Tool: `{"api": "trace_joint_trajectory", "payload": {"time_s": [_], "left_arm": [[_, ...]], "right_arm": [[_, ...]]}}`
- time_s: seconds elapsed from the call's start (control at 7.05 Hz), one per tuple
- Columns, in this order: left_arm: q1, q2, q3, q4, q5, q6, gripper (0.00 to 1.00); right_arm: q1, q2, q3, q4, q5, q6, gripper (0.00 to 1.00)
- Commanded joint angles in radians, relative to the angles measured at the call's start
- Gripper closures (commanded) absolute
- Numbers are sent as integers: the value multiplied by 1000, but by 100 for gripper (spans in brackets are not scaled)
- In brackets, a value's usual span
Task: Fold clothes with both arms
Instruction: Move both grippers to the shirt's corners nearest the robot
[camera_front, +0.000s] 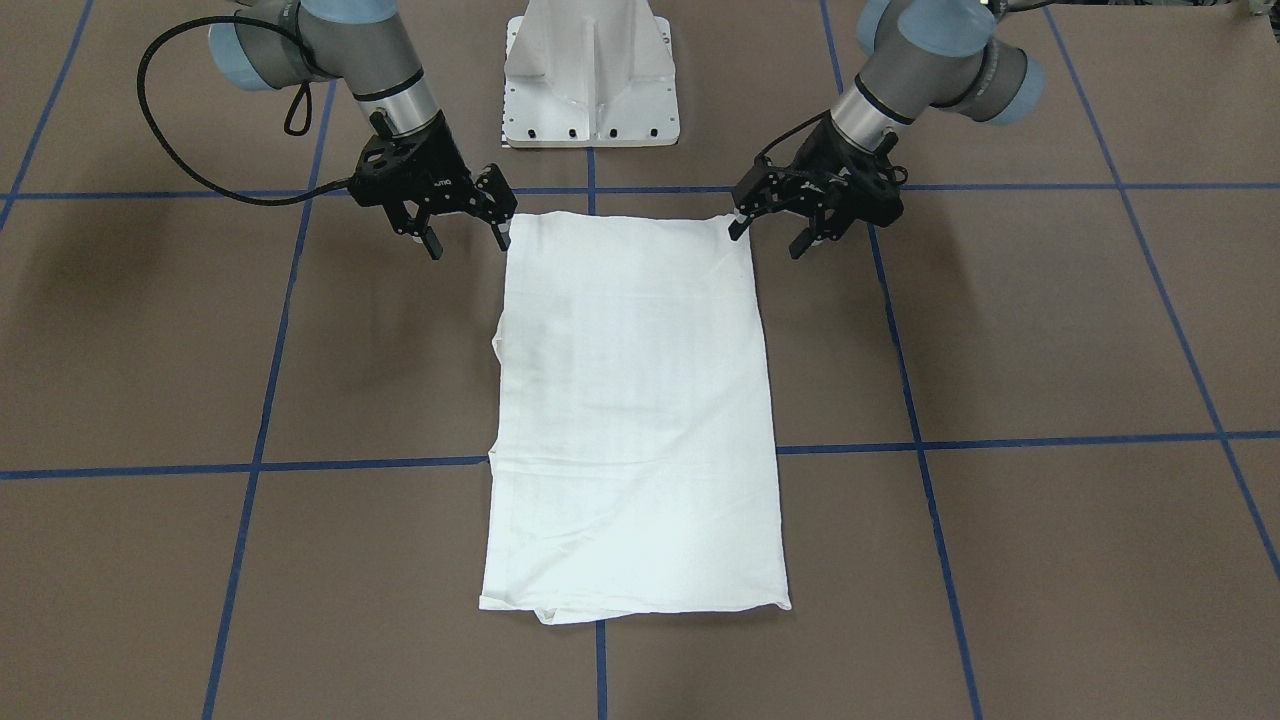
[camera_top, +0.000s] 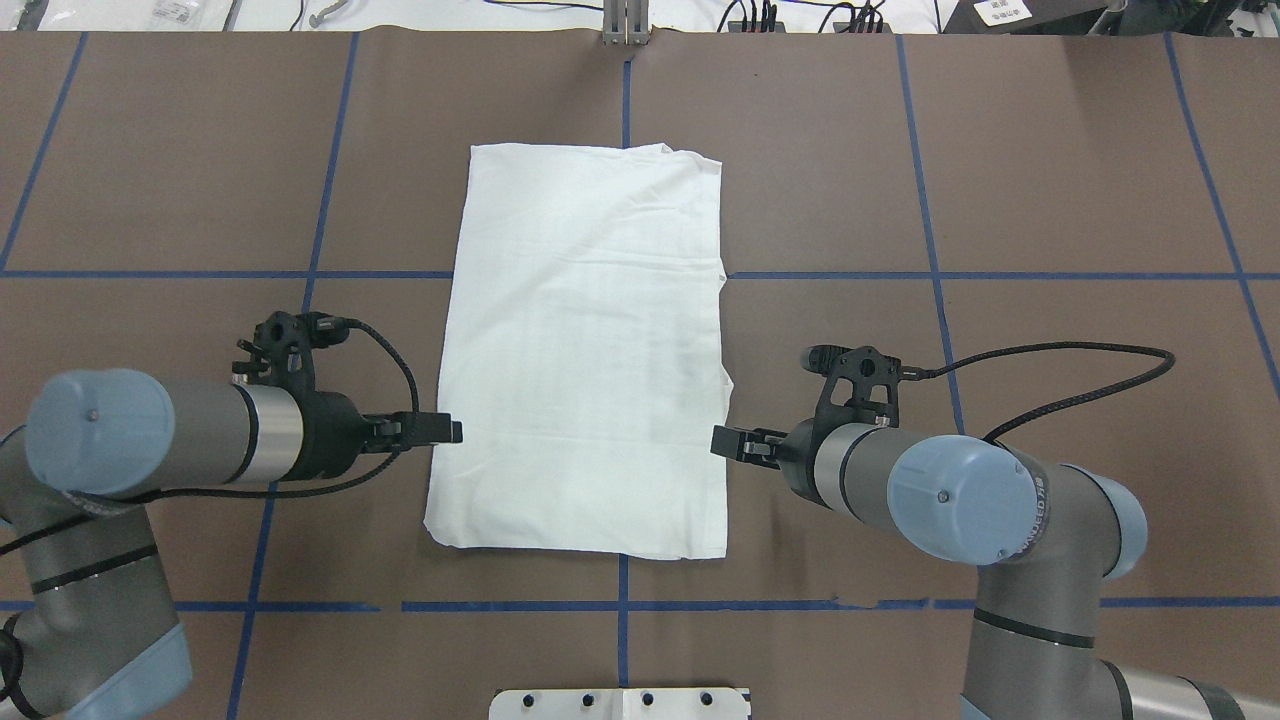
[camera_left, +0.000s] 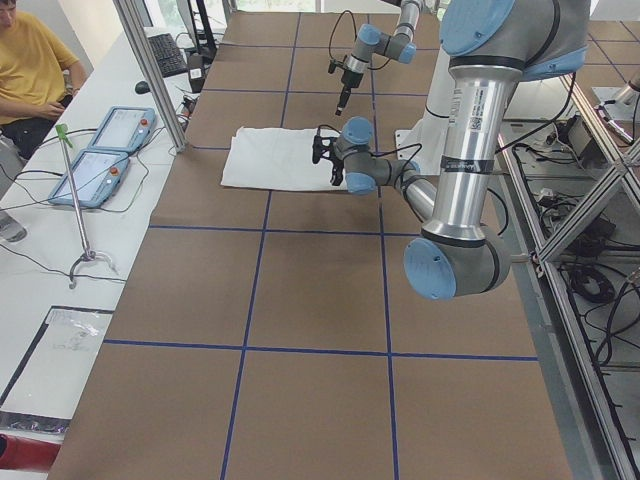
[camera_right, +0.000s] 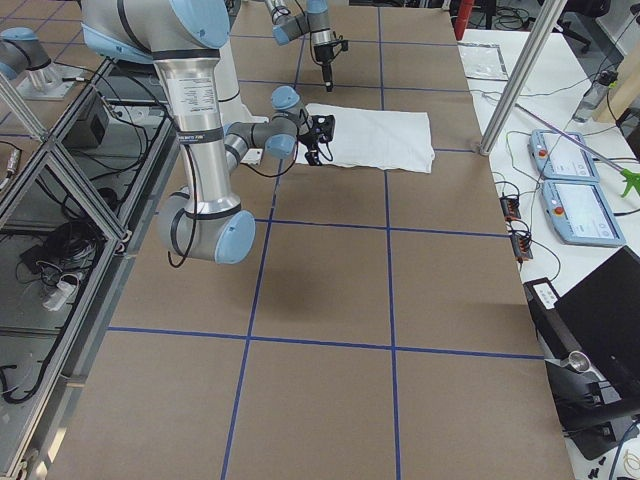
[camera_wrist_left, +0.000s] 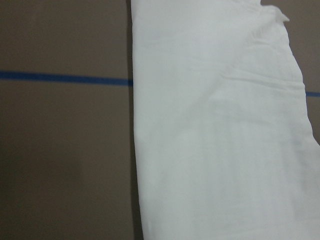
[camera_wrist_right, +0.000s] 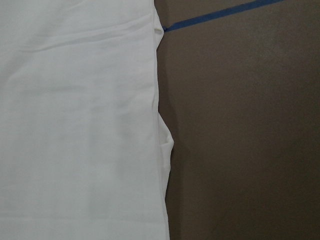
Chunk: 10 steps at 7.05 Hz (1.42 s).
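Though its sleeves and collar are out of my sight, the white T-shirt (camera_front: 635, 400) lies flat on the table (camera_front: 1000, 330) between my left gripper (camera_front: 770, 235) and right gripper (camera_front: 466, 240), both jaws apart.

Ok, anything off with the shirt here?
Nearly tidy. The shirt lies flat in a long rectangle, but a small flap pokes out of its edge near the right hand. No damage shows.
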Motion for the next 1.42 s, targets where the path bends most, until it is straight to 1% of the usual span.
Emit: {"api": "trace_joint_trajectory", "payload": {"time_s": [0.0,0.14,0.28,0.43,0.57,0.71,0.85,0.99,1.14,1.28], "left_arm": [[72,2,16,1,60,-42,2],[94,-3,36,1,60,-40,3],[104,-6,54,1,58,-38,6],[111,-6,65,-1,57,-35,13],[112,-7,64,-1,57,-37,35],[112,-10,64,-1,55,-37,67],[118,-10,64,-1,55,-35,97],[118,-10,59,-1,54,-34,100],[118,-10,52,-1,55,-34,100],[118,-10,50,-1,57,-35,100]], "right_arm": [[-8,-1,0,1,-12,2,0],[-10,-1,0,1,-19,2,0],[-12,-1,0,1,-21,2,0],[-12,1,0,1,-21,2,0],[-13,2,0,1,-21,2,0],[-16,2,0,1,-22,2,0],[-28,2,0,1,-39,6,0],[-42,8,0,0,-45,47,0],[-70,19,-3,-15,-47,186,1],[-87,56,-3,-76,-45,263,0]]}}
